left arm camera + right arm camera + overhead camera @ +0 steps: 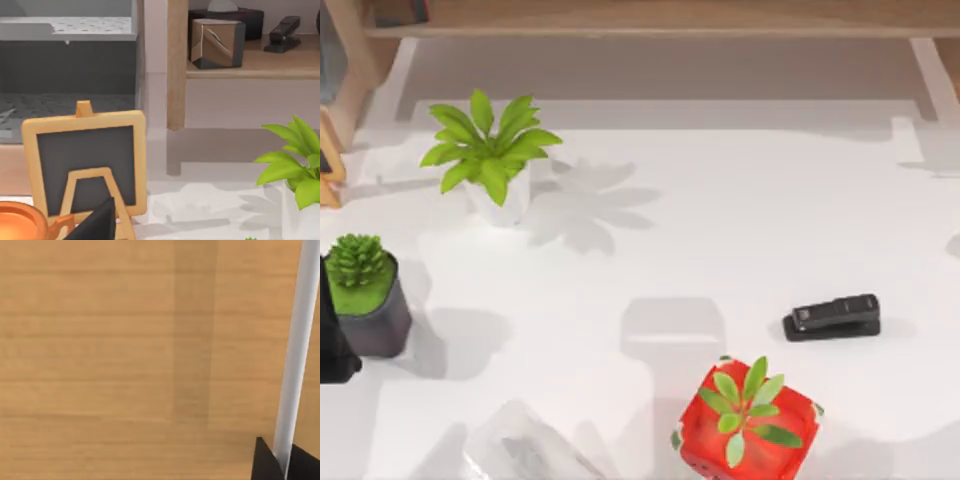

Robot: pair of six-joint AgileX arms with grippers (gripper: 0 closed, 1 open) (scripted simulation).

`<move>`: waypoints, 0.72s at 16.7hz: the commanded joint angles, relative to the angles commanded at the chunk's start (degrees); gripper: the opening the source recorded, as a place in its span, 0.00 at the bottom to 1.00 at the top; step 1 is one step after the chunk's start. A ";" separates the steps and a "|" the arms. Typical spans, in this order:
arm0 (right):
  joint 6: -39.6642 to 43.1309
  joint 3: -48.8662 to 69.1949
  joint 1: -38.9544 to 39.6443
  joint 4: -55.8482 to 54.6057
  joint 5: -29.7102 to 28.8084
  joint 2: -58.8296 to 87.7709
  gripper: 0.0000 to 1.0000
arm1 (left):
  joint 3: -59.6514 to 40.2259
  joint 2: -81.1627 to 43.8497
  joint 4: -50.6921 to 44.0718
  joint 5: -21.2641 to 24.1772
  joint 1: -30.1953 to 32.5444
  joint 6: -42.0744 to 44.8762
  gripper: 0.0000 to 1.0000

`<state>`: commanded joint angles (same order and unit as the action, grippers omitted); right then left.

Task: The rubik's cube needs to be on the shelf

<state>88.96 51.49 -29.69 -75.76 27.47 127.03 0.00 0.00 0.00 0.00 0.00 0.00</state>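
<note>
— What's on the white table point(720, 230)?

— I see a leafy plant in a white pot point(492, 160), a dark-potted succulent point(365, 290) at the left, a black stapler point(832, 317) and a red planter point(748, 420) near the front.

— And the shelf point(260, 65)?

— A brown box point(216, 42) and another stapler point(283, 34).

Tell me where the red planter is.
In the top view, the red planter sits right of centre at the bottom edge, just below the black stapler.

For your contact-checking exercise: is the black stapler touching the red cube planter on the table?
Apart. The top view shows bare white table between the black stapler and the red cube planter.
</note>
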 joint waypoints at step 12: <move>-0.06 -12.37 -4.56 -7.41 4.67 -4.91 0.00 | 0.00 0.00 0.00 0.00 0.00 0.00 1.00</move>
<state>88.90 39.11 -34.26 -83.17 32.14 122.11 0.00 0.00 0.00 0.00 0.00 0.00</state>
